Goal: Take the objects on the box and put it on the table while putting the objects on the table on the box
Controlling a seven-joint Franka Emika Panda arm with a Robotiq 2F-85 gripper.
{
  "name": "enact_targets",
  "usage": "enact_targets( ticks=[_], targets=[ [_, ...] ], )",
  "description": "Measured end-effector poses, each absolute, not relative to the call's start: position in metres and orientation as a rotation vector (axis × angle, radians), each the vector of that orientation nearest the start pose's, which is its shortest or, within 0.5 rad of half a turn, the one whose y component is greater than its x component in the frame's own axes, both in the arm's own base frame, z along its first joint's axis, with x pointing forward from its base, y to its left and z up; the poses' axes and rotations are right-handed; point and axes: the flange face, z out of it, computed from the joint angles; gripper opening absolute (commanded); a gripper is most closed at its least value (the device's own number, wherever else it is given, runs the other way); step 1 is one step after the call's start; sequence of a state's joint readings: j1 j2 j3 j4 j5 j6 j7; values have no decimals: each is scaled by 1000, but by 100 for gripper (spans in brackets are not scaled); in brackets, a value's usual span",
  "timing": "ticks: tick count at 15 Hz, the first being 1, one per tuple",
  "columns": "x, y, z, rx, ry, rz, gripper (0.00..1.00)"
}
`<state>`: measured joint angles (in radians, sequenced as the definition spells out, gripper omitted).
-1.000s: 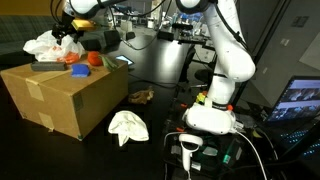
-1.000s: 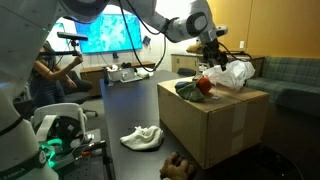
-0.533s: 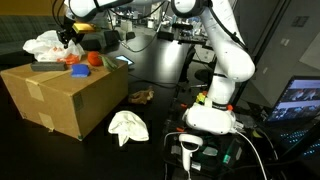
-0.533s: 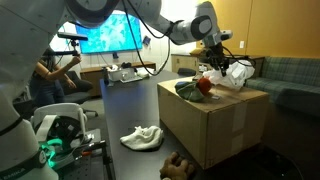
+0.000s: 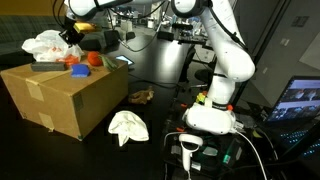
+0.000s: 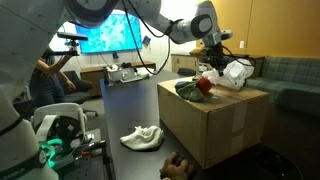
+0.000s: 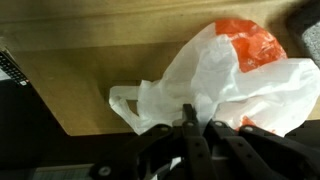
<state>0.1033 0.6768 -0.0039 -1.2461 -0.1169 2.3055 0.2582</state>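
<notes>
On box [image 7: 80, 85], tool [image 7: 195, 122] pinched narrow on white bag [image 7: 225, 85]; orange lump [image 7: 250, 40] shows through bag at 1 o'clock. Cloth [image 5: 128, 126] lies on worktop [image 5: 165, 105] beside box.

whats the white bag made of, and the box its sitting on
The white bag looks like thin plastic film: crumpled, slightly glossy, and something orange shows through. The box is probably cardboard: matte brown, with tape strips on its side.

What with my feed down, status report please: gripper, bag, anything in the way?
Gripper shut on white plastic bag. Bag on top of box. Orange object close beside it.
</notes>
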Motion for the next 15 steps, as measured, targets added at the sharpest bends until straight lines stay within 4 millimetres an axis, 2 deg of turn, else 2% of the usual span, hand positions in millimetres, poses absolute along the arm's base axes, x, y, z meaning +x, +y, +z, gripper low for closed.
enact_targets(
  ticks=[3, 7, 11, 15],
  targets=[
    [765, 82, 423, -3122, 125, -656, 14],
    [748, 104, 461, -3147, 115, -747, 13],
    [716, 134, 502, -3145, 170, -876, 13],
    [673, 160, 535, -3134, 209, -996, 12]
  ],
)
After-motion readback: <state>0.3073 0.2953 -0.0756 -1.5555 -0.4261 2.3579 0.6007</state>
